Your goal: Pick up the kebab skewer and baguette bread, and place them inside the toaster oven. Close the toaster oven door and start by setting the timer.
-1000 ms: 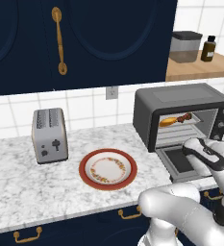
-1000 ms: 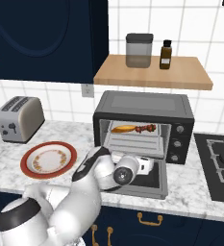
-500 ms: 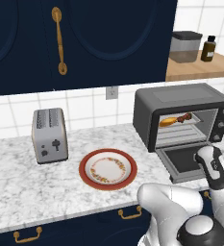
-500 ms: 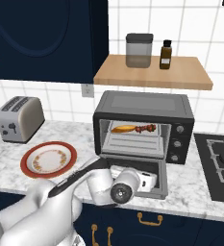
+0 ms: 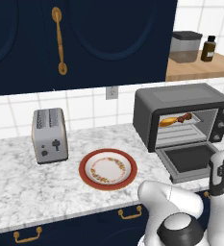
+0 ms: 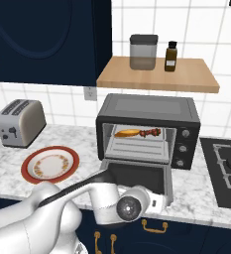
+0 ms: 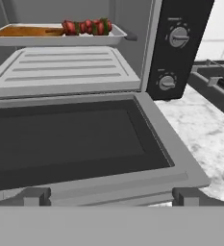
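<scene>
Since the earlier pictures the arm has dropped lower in front of the counter: its wrist, which hung over the lowered oven door a second ago, now sits below and in front of the door's front edge. The food, plate and toaster lie where they did.

The toaster oven [image 6: 147, 130] stands on the marble counter [image 5: 17, 182] under a wooden shelf [image 6: 156, 74], its door [image 6: 137, 178] folded down flat toward the robot. On the upper rack [image 7: 58, 36] inside lie the baguette [image 6: 127, 132] and the kebab skewer [image 6: 150, 132], end to end, the bread to the left and the skewer to the right in the right base view. The hand view shows the skewer's red and green chunks [image 7: 87, 26] at the right end of the tray. Three knobs [image 7: 178, 36] sit one above the other on the oven's right panel.

The gripper [image 7: 111, 196] faces the door's front edge from low down, and its two finger tips [image 7: 34, 196] stand far apart, wide open, holding nothing.

Left of the oven, a red-rimmed plate [image 5: 107, 169] rests on the counter with nothing on it, and a silver two-slot toaster [image 5: 49, 135] stands further left. A grey canister [image 6: 143, 51] and a brown bottle [image 6: 171, 56] sit side by side on the shelf. A stove top [image 6: 226, 171] lies to the right of the oven.
</scene>
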Tool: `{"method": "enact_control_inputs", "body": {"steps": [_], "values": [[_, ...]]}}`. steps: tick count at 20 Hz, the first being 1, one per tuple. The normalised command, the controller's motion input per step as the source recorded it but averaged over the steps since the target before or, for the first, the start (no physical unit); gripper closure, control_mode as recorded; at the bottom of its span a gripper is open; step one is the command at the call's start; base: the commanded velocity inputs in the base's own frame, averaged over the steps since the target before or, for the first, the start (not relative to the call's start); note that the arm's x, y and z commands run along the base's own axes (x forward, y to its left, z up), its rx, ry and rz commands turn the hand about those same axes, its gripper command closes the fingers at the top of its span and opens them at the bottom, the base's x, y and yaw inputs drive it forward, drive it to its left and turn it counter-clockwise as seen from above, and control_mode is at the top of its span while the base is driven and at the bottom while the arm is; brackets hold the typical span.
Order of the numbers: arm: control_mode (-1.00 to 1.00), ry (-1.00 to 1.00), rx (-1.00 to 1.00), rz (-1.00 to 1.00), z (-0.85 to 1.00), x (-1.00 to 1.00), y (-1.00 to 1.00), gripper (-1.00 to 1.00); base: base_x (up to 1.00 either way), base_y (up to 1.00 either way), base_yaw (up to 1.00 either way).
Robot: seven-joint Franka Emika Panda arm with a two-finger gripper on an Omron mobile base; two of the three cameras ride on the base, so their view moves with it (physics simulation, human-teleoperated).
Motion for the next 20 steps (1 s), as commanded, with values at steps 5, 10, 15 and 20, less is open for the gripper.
{"method": "enact_control_inputs", "body": {"steps": [5,10,15,20], "values": [[-1.00,0.07,0.00,0.00,-0.14,-0.22,-0.13,-1.00,0.00,0.00,0.00],[-1.00,0.01,0.00,0.00,-0.15,0.00,-0.02,-1.00,0.00,0.00,0.00],[-1.00,0.00,0.00,0.01,-0.14,0.00,-0.02,-1.00,0.00,0.00,0.00],[-1.00,0.04,0.00,0.15,-0.12,0.10,-0.13,-1.00,0.00,0.00,0.00]]}}
